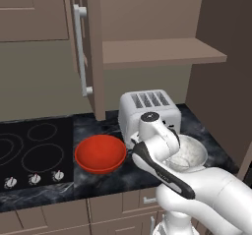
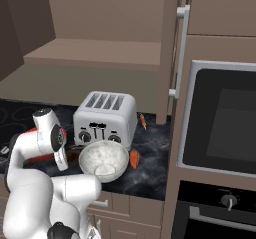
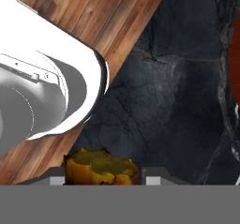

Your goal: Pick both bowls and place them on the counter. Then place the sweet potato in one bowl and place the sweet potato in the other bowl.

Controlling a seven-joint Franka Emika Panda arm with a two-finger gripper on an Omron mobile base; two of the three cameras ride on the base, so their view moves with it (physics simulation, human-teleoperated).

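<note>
Nearest you, in the hand view, an orange-yellow sweet potato (image 3: 100, 170) sits right between the two light grey finger tips of the gripper (image 3: 101, 174), jaws partly closed against its sides, so you appear to have hold of it; how firm the grip is you cannot tell. Its cut end faces the camera, so the long axis seems to run along the gripper's own line. Below the hand lies the black veined counter (image 3: 168, 101), and a sliver of the red bowl (image 3: 235, 59) shows at the right edge of that view. The move, I judge, turns on this: in the left base view the red bowl (image 1: 100, 153) stands on the counter left of the wrist, near the cooktop (image 1: 29, 150), while the marbled bowl (image 1: 189, 153) stands just right of it, before the toaster (image 1: 150, 112). Either bowl is within reach. Farther off, a second sweet potato (image 2: 134, 159) lies beside the marbled bowl (image 2: 104, 161)
</note>
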